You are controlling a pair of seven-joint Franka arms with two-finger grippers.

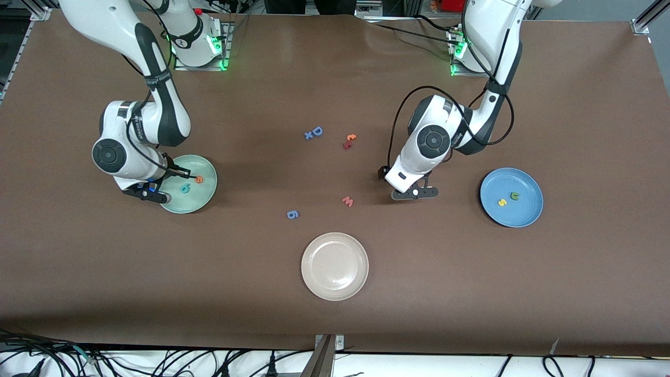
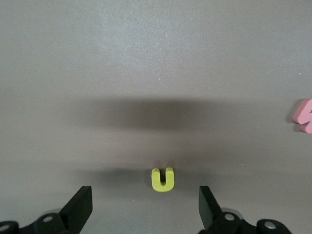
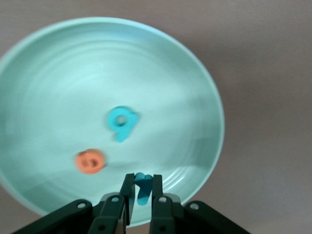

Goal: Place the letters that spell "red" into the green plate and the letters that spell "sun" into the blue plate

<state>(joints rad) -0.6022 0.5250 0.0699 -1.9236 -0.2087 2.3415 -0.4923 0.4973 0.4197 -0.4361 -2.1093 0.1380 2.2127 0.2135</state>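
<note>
The right gripper (image 1: 153,191) hangs over the edge of the green plate (image 1: 198,202) at the right arm's end of the desk (image 1: 335,314), its fingers pinched shut on the teal "r" (image 3: 142,187). The teal "d" (image 1: 184,188) and the orange "e" (image 1: 199,179) already lie in that plate, just beside each other. The release looks best made low and well inside the rim, over bare plate, so the light foam piece neither bounces out nor lands on the two others. The fingers should part fully before the arm lifts, as foam can cling to a pad. In the middle of the desk the pinkish "w" (image 1: 347,201) lies near the left arm's work and is not wanted. The left gripper (image 1: 415,192) is over bare desk with its fingers spread wide and nothing held. The left wrist view shows the yellow "n" (image 2: 162,179) lying flat between them, slightly off centre. It should centre itself, come straight down until the fingertips nearly touch the desk, then close gently across the narrow width of the letter. The blue plate (image 1: 527,210), at the left arm's end, already has the yellow "s" (image 1: 502,202) and the olive "u" (image 1: 514,196).
</note>
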